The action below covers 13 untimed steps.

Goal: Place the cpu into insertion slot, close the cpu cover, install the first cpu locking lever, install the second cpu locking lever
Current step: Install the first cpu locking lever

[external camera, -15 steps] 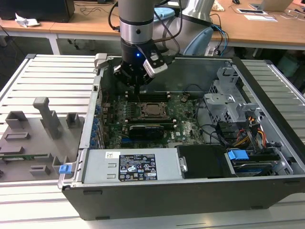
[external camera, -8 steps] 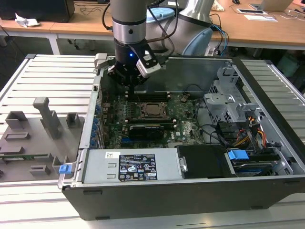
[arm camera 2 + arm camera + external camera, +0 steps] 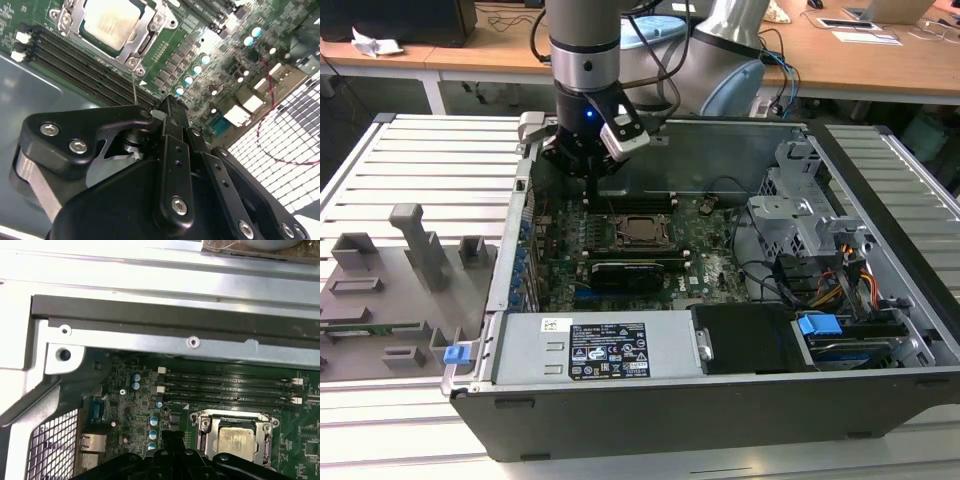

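Inside the open computer case [image 3: 620, 420], on the green motherboard [image 3: 712, 255], the early steps look done. The gripper [image 3: 592, 188] hangs low over the board, just off the socket corner toward the exterior view's left and close to the case's far wall. In the second wrist view its black fingers [image 3: 173, 150] meet at the tip with no gap that I can make out, so I judge them pressed together and pinching nothing. Next to the long memory slots [image 3: 75, 60] sits the insertion slot [image 3: 623, 231]. The cpu cover [image 3: 144, 39] lies flat over it, silver frame down rather than hinged up. The cpu [image 3: 107, 20] rests inside that frame's window, pale face up and square in the socket. Placing the chip and closing the cover therefore read as finished. The levers are the part left open. One thin wire locking lever [image 3: 134, 85] rises from the socket's corner and ends just beside the fingertips; I cannot tell whether it touches them, and it does not look latched down. Whether the other lever is fastened I cannot tell
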{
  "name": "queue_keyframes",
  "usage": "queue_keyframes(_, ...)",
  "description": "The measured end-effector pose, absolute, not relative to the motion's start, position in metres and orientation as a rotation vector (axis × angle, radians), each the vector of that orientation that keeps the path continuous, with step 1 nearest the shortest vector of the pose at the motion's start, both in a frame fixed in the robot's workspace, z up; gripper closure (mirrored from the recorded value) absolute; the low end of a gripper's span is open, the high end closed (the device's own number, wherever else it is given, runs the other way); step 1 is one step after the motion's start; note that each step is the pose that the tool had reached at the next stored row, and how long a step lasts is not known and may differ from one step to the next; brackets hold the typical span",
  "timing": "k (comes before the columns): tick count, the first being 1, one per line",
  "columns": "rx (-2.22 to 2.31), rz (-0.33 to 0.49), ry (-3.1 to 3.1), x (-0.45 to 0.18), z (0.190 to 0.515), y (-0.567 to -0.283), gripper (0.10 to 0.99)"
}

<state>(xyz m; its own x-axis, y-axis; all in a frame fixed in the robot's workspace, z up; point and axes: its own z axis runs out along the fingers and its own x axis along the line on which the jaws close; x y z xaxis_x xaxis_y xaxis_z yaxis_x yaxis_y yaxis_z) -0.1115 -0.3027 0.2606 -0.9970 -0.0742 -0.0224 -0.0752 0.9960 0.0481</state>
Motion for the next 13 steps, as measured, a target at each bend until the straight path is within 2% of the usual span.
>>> queue_keyframes(13,-0.117,0.076,3.118,-0.095,0.257,-0.292,0.98)
